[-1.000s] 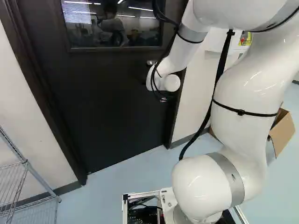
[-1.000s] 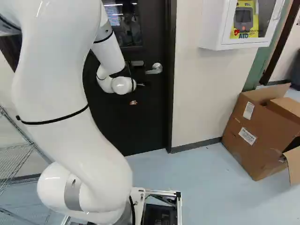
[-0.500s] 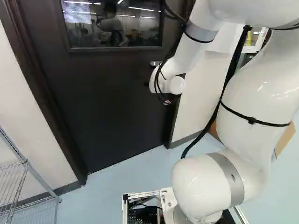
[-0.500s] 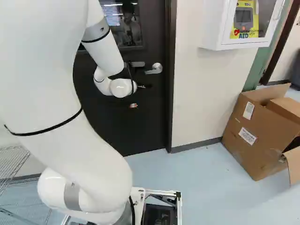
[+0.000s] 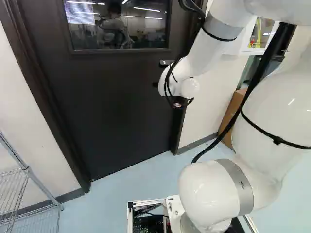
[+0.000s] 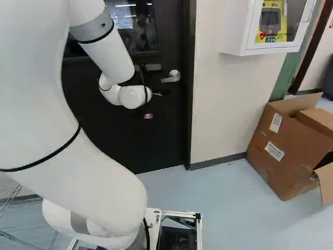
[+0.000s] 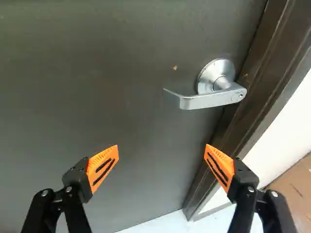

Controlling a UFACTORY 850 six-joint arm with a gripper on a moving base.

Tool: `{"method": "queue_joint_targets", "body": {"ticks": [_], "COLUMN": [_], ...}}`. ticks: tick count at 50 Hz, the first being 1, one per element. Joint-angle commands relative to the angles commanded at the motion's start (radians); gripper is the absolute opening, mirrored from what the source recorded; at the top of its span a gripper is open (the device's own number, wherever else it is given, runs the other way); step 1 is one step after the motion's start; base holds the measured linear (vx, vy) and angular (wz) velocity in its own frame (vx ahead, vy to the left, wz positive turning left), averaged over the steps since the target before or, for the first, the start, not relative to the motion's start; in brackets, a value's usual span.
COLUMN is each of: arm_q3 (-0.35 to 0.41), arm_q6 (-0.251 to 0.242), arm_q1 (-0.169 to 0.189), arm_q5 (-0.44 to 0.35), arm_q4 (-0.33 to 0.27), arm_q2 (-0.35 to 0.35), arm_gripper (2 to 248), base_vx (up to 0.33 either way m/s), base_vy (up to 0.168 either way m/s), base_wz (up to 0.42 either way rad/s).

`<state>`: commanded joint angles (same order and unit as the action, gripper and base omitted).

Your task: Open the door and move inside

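Dark brown door, left base view: closed in its frame, with a glass pane in its upper part. The white arm stands right of the middle, its gripper partly hidden at the arm's end; a wire shelf stands at the left. Right base view: lever handle on the door, to the right of the arm's end; wall cabinet and cardboard box farther right. Wrist view: gripper open, orange pads spread wide; the silver handle lies ahead, beside the door frame, apart from both fingers.
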<state>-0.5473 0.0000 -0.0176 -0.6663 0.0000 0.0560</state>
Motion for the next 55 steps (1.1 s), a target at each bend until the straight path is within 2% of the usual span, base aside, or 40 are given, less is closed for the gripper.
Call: {"method": "queue_joint_targets", "body": {"ticks": [44, 55], "arm_q3": [-0.019, -0.052], "arm_q6": [0.0, 0.0], "arm_q1": [0.0, 0.005], "arm_q5": [0.0, 0.0], "arm_q4": [0.0, 0.0], "arm_q2": [0.086, 0.077], "arm_gripper": [247, 247], "base_vx": [0.0, 0.0], "base_vy": [0.0, 0.0], "base_wz": [0.0, 0.0]}}
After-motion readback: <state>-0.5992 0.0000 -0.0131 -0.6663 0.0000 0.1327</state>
